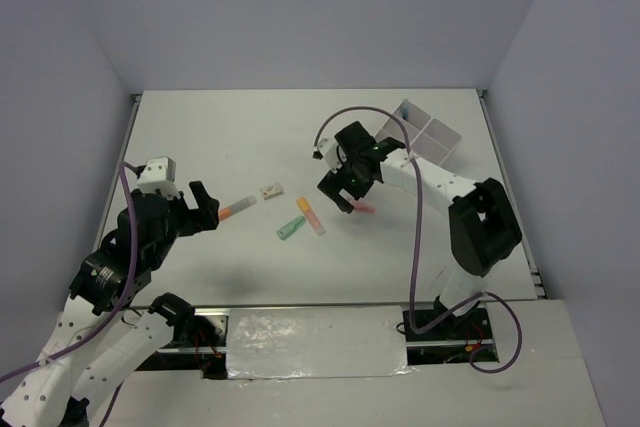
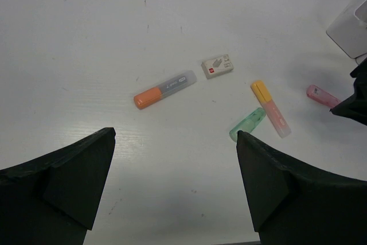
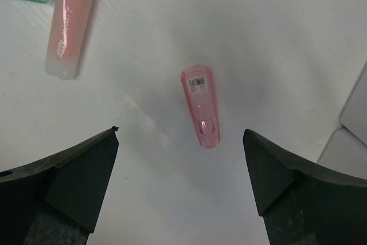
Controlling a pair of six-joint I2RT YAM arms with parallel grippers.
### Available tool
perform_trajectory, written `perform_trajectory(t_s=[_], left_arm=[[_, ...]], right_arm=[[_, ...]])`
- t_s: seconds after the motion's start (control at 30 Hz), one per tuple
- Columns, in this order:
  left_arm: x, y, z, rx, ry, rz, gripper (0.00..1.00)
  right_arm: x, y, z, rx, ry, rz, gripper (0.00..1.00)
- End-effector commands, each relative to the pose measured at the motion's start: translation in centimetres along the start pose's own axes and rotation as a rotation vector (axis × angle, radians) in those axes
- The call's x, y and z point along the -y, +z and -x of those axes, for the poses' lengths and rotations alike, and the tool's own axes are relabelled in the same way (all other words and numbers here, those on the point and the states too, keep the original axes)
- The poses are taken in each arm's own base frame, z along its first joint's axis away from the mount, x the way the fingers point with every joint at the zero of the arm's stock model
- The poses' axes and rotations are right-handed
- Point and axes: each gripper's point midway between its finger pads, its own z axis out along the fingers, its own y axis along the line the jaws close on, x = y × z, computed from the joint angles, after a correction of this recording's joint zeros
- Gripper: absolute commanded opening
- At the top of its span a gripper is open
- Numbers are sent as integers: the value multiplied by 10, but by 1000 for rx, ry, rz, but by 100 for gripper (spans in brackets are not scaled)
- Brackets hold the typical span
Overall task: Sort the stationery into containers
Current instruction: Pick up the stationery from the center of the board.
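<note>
The stationery lies in the middle of the table: an orange marker (image 1: pixel 237 209) (image 2: pixel 164 89), a small eraser (image 1: pixel 271 191) (image 2: pixel 217 66), a green marker (image 1: pixel 290 229) (image 2: pixel 248 123), a yellow-capped marker (image 1: pixel 311 217) (image 3: pixel 73 21) and a pink marker (image 1: pixel 363 207) (image 3: pixel 200 105). The white divided box (image 1: pixel 425 134) stands at the back right. My right gripper (image 1: pixel 340 192) (image 3: pixel 180 131) hangs open just above the pink marker, which lies flat on the table in front of the fingertips, untouched. My left gripper (image 1: pixel 205 209) (image 2: pixel 175 132) is open and empty, a little short of the orange marker.
Grey walls close in the table on three sides. The box (image 3: pixel 352 124) sits close to the right of the right gripper, and something blue (image 1: pixel 405 110) shows in its far-left compartment. The right arm's purple cable (image 1: pixel 415 237) loops over the table.
</note>
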Motion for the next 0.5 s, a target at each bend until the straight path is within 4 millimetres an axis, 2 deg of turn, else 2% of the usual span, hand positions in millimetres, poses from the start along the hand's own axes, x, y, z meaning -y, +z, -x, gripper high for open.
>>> perform_trajectory(t_s=[0.0,0.13,0.4,0.43,0.47], left_arm=[[5,0,11,43,-2,-26,99],[5,-2,12,52,-6,-30,99],[7,-3,13,57,-4,-45,99],[6,-3,13,58,-5,-42,99],[7,-4,14,63,-7,-45,99]], right_arm=[[-5,14,-13,-48,-6,41,96],[-7,36,-26,-117,-35,71,93],[11,54,-30,-149,-39,16,87],[9,57,-33,-161,-41,27,76],[6,59,-33,-160,-37,46,71]])
